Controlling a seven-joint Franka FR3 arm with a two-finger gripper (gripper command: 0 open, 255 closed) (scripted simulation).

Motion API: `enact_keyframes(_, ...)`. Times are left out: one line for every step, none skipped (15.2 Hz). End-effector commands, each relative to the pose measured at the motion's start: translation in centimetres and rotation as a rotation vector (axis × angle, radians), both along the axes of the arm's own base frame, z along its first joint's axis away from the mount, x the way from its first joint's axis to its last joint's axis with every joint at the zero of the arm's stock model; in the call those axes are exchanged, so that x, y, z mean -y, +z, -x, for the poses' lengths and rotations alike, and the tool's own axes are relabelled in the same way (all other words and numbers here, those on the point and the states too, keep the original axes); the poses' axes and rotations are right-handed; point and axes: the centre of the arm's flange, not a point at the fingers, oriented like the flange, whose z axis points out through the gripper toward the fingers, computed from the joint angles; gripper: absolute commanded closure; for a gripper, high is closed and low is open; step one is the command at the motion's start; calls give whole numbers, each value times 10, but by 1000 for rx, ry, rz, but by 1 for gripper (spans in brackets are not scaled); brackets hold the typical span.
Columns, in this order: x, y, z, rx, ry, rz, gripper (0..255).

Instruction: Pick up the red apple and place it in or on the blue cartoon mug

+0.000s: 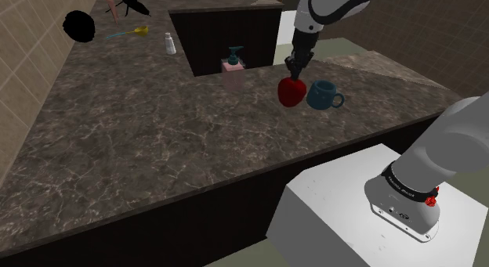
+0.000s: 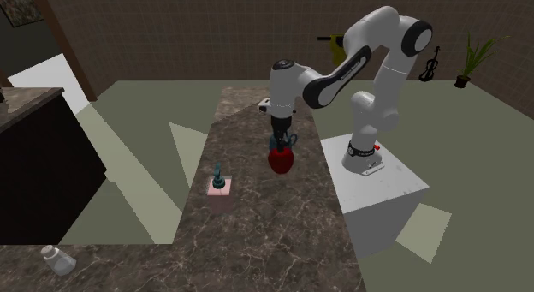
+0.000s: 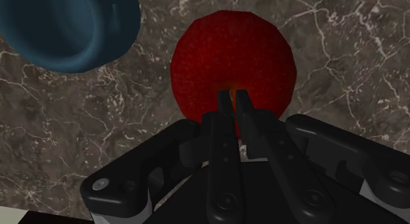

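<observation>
The red apple (image 1: 291, 93) (image 2: 280, 160) (image 3: 230, 52) is over the dark marble counter (image 1: 141, 132), right beside the blue mug (image 1: 321, 95) (image 3: 66, 25). My black gripper (image 1: 295, 72) (image 2: 281, 138) (image 3: 233, 94) comes straight down onto the apple's top. In the wrist view its two fingers stand almost together, pinching a narrow spot at the apple's crown. The mug stands upright with its opening up and its handle toward the shoulder view's right. I cannot tell whether the apple rests on the counter or hangs just above it.
A pink soap dispenser (image 1: 233, 66) (image 2: 221, 192) stands by a dark recess (image 1: 223, 38) in the counter. Farther off are a white shaker (image 1: 169, 44) (image 2: 58, 260), a black round object (image 1: 78, 25) and a yellow item (image 1: 139, 30). The counter's edge runs near the stand (image 1: 353, 218).
</observation>
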Motion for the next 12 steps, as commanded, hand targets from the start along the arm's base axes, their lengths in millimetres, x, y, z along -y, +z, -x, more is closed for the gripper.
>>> enact_keyframes(-1, 11, 1, 0, 0, 0, 255)
enact_keyframes(-1, 16, 1, 0, 0, 0, 255)
enact_keyframes(-1, 22, 1, 0, 0, 0, 255)
enact_keyframes(-1, 27, 1, 0, 0, 0, 255)
enact_keyframes(-1, 32, 1, 0, 0, 0, 255)
enact_keyframes(-1, 37, 1, 0, 0, 0, 255)
enact_keyframes(-1, 43, 1, 0, 0, 0, 255)
enact_keyframes(-1, 48, 1, 0, 0, 0, 255)
enact_keyframes(-1, 53, 1, 0, 0, 0, 255)
enact_keyframes(-1, 59, 1, 0, 0, 0, 255)
enact_keyframes(-1, 64, 1, 0, 0, 0, 255)
enact_keyframes(-1, 69, 1, 0, 0, 0, 255)
